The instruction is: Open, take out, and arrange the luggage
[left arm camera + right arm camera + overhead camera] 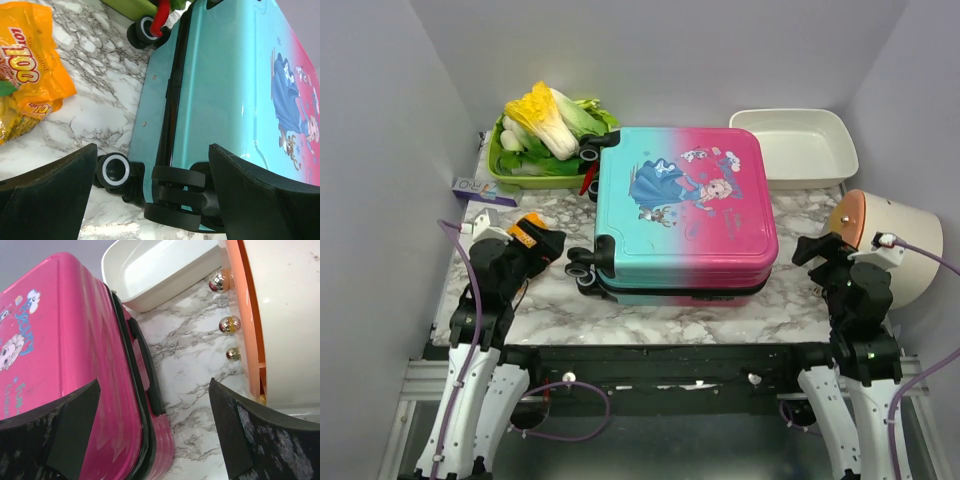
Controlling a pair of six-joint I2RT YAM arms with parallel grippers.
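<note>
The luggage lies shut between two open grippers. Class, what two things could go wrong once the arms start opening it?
The luggage lies close to the green vegetable tray; tugging the zipper may slide it into that tray. The swinging lid might strike the white tray or the round container, both close by.

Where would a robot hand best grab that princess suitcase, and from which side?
Probably the black side handle on the pink edge of the suitcase, approached from the right by the right gripper. The flat-lying shell is broad and smooth; the handle is a narrow bar.
</note>
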